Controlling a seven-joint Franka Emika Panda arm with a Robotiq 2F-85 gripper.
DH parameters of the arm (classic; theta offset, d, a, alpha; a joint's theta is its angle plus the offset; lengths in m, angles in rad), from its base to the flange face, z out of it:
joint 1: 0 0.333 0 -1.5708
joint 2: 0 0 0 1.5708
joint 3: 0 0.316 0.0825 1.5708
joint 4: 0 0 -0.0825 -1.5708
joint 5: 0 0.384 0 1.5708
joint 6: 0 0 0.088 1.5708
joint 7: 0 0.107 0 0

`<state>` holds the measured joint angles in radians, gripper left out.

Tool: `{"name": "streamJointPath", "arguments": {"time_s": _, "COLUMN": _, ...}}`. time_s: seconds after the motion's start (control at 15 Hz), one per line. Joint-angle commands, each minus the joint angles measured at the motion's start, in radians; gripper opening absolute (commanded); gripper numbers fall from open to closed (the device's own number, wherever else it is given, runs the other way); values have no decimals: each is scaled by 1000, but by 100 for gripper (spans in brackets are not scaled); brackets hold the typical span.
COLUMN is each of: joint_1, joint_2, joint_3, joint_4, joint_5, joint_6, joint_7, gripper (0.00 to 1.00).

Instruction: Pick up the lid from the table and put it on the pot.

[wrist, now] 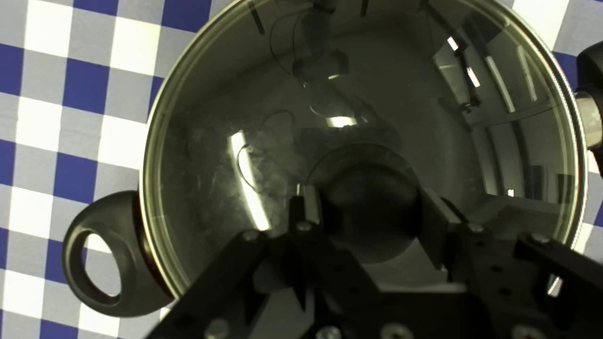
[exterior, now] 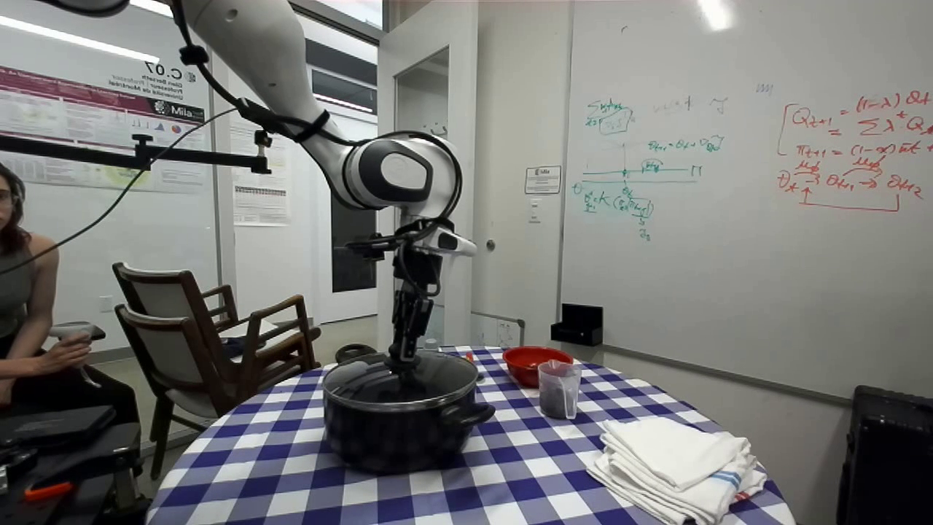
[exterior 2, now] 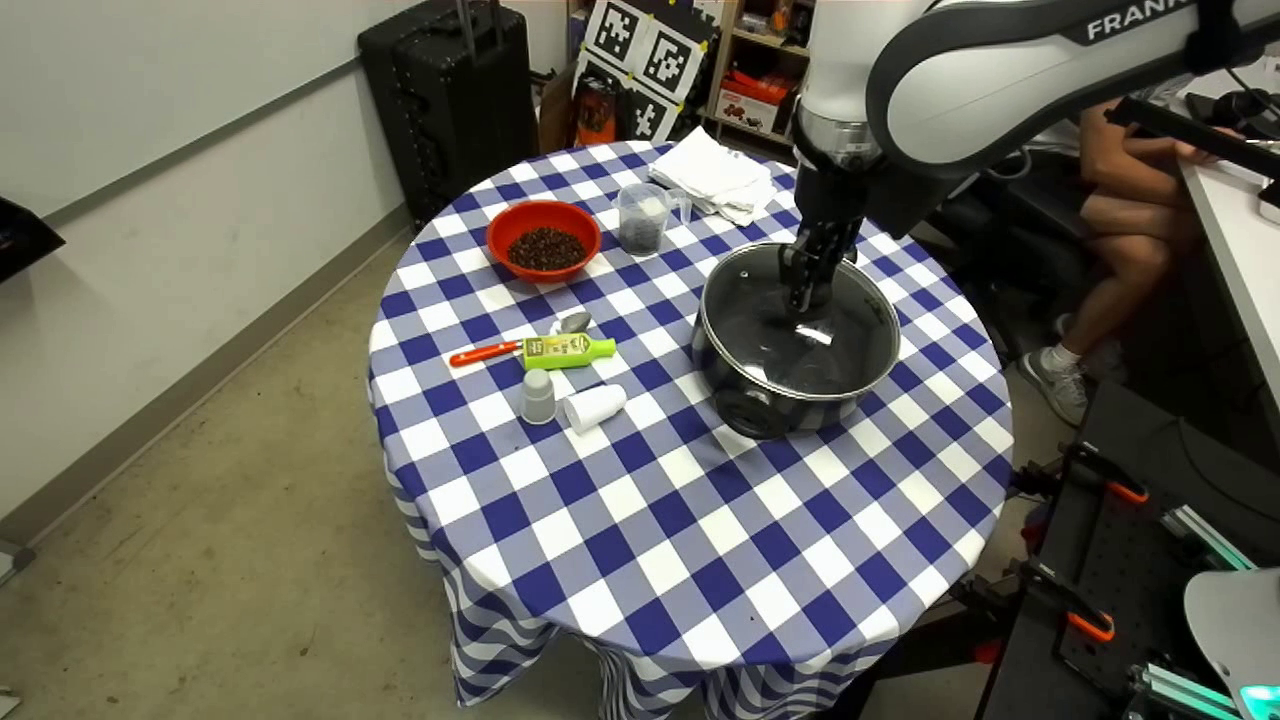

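- Pincer [wrist: 374, 214]: aimed downward, fingertips [wrist: 312, 205] set against two sides of the black knob [wrist: 370, 202], pinching the lid [wrist: 367, 108] by it.
- Lid: directly below the pincer and covering the mouth of the pot [exterior: 393, 437]. Its metal rim [wrist: 145, 188] follows the pot's top edge in both exterior views.
- Visibility, wrist view: the pincer hides the lower part of the lid; the frame crops the lid's top and one pot handle [wrist: 594, 108].
- Glass: glare and reflections lie across it; the inside of the pot cannot be made out.
- Pot position: off centre on the round table [exterior 2: 690, 530], nearer the edge on the side where the arm [exterior 2: 960, 90] comes in. In that exterior view a broad stretch of checked cloth runs from the pot to the table's near edge.
- Nearest item: clear measuring cup [exterior: 560, 375], near the pot but apart from it, just beside the red bowl [exterior 2: 545, 213].
- Folded white towels [exterior: 678, 467]: by the table's edge.
- Green bottle [exterior 2: 568, 351]: on its side, well apart from the pot, partly covering an orange-handled utensil [exterior 2: 485, 354]; type of utensil uncertain.
- Seated person [exterior: 29, 306]: cut off at the frame edge, away from the table.
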<state>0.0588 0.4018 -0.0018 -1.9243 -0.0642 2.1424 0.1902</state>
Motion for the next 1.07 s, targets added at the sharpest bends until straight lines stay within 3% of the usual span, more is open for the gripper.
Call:
{"name": "streamJointPath", "arguments": {"time_s": 0.0, "joint_1": -15, "joint_2": -3, "joint_3": 6, "joint_4": 0, "joint_5": 43, "joint_6": -13, "joint_7": -32, "gripper": 25}}
{"name": "streamJointPath", "arguments": {"time_s": 0.4, "joint_1": -23, "joint_2": 1, "joint_3": 6, "joint_4": -3, "joint_5": 75, "joint_6": -10, "joint_7": -41, "gripper": 25}}
{"name": "streamJointPath", "arguments": {"time_s": 0.47, "joint_1": -24, "joint_2": 2, "joint_3": 6, "joint_4": -2, "joint_5": 80, "joint_6": -12, "joint_7": -38, "gripper": 30}}
{"name": "streamJointPath", "arguments": {"time_s": 0.53, "joint_1": -27, "joint_2": 1, "joint_3": 7, "joint_4": -3, "joint_5": 85, "joint_6": -11, "joint_7": -46, "gripper": 75}}
{"name": "streamJointPath", "arguments": {"time_s": 0.73, "joint_1": -38, "joint_2": -9, "joint_3": 15, "joint_4": -21, "joint_5": 116, "joint_6": -3, "joint_7": -72, "gripper": 89}}
{"name": "streamJointPath", "arguments": {"time_s": 0.8, "joint_1": -19, "joint_2": 5, "joint_3": 0, "joint_4": -6, "joint_5": 84, "joint_6": -2, "joint_7": -31, "gripper": 72}}
{"name": "streamJointPath", "arguments": {"time_s": 0.93, "joint_1": -25, "joint_2": 5, "joint_3": 2, "joint_4": -9, "joint_5": 98, "joint_6": -2, "joint_7": -46, "gripper": 87}}
{"name": "streamJointPath", "arguments": {"time_s": 1.0, "joint_1": -26, "joint_2": 5, "joint_3": 3, "joint_4": -10, "joint_5": 99, "joint_6": -2, "joint_7": -50, "gripper": 89}}
